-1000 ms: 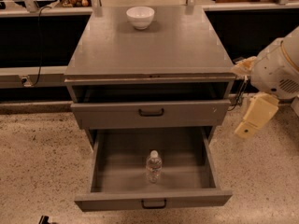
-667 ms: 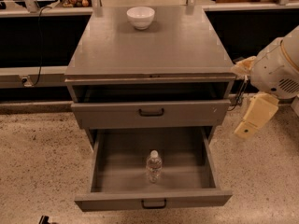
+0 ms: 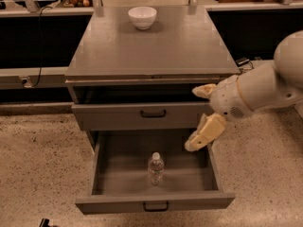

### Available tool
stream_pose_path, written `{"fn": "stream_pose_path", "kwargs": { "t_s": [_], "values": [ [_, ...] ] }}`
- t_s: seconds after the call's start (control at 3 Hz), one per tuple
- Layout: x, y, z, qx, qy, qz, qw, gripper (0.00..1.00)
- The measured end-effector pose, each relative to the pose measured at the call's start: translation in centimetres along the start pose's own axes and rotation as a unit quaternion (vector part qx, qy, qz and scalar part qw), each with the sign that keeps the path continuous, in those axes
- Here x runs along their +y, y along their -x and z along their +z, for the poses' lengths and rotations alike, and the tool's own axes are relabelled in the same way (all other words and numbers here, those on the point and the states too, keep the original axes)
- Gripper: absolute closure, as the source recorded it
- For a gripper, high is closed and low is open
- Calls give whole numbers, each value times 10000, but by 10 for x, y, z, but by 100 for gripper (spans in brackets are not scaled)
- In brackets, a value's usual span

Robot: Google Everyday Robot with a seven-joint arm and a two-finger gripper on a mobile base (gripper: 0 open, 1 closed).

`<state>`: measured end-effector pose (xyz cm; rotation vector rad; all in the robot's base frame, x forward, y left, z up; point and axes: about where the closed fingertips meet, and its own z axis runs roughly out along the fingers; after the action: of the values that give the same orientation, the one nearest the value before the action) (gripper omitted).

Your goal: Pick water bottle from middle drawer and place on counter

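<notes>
Gripper: the cream two-finger gripper point(image 3: 191, 119) hung right of the frame's centre, on a thick white arm point(image 3: 265, 86) that came in from the right edge.
Fingers: they stood apart with nothing between them. The upper one point(image 3: 204, 90) sat just under the table's front right corner, and the lower one point(image 3: 206, 132) lay over the right rear part of the open drawer.
Bottle: the small clear plastic water bottle point(image 3: 155, 168) with a white cap stood upright on the drawer floor, at lower centre of the frame. It was apart from the gripper, below and to its left.
Drawer: the wide grey metal middle drawer point(image 3: 118, 164) was pulled out fully, with a small black handle on its front panel.
Drawer front above: a flat grey drawer front point(image 3: 109, 117) with a black handle sat above it, only slightly out.
Table: the broad flat grey matte table point(image 3: 156, 51) filled the upper centre.
Bowl: a white round bowl point(image 3: 142, 17) rested near the table's far edge.
Floor: pale speckled stone floor point(image 3: 38, 164) lay on either side of the cabinet.
</notes>
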<state>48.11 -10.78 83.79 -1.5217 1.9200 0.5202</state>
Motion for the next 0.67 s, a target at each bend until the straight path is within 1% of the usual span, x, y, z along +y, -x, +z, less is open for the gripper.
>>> {"fn": "stream_pose_path", "kwargs": {
  "t_s": [0.33, 0.67],
  "values": [
    [-4, 28, 14, -506, -98, 61, 9987, 0],
    [-5, 17, 27, -353, 127, 151, 9992, 0]
  ]
}}
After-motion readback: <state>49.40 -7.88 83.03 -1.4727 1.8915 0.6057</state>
